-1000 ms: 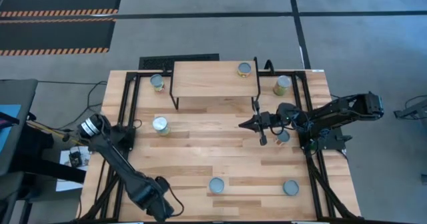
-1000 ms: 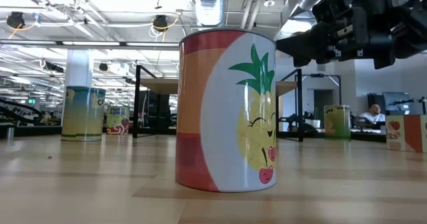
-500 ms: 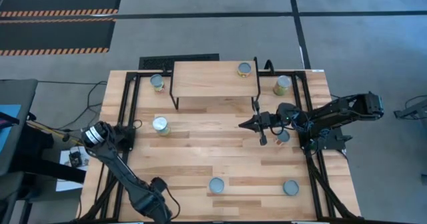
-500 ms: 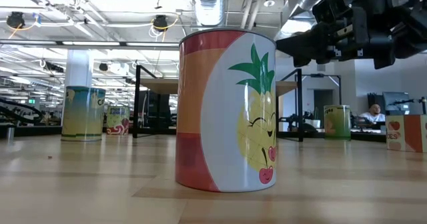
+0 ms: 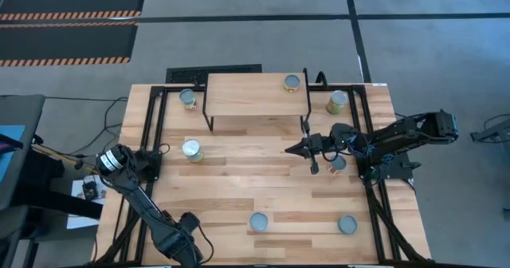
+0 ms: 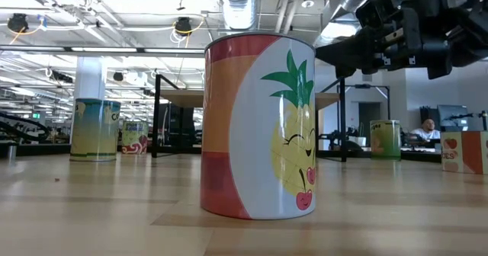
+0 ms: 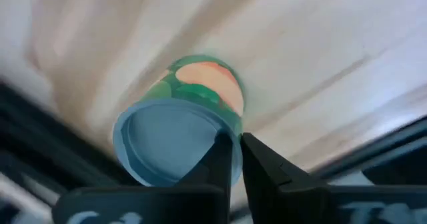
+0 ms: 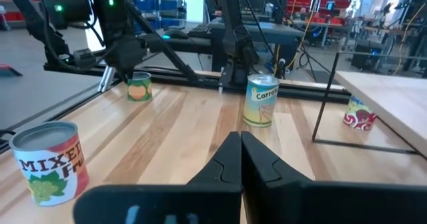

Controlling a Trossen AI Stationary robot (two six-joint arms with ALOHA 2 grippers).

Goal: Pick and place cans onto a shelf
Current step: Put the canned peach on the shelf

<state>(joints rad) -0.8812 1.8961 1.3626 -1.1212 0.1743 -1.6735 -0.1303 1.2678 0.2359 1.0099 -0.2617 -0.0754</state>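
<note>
A green-and-orange can [image 7: 190, 127] with a silvery top stands at the table's near left corner; it also shows in the right wrist view [image 8: 138, 88]. My left gripper [image 7: 238, 143] is closing on its rim, one finger inside and one outside, and in the high view my left gripper [image 5: 190, 250] and its arm hide the can. The shelf [image 5: 251, 95] stands at the far edge with one can [image 5: 292, 82] on it. My right gripper [image 5: 290, 149] hangs shut over the table, in front of the shelf's right legs, with nothing in it. Other cans [image 5: 191, 150] [image 5: 259, 222] stand on the tabletop. My left gripper's closing fingers [image 7: 223, 154] come from above, slanting, at the rim [image 7: 227, 134] of the can's top. I cannot tell whether they hold it yet. The can stands upright on the table.
More cans stand at the far left [image 5: 188, 98], far right [image 5: 337, 102], under my right arm [image 5: 339, 163] and near right [image 5: 347, 224]. A pineapple-labelled can [image 6: 259, 126] fills the low view. Black frame rails [image 5: 151, 132] run along both table sides.
My left arm has shifted a little at the near left corner, its gripper end going down toward the can there. My right arm has kept still.
</note>
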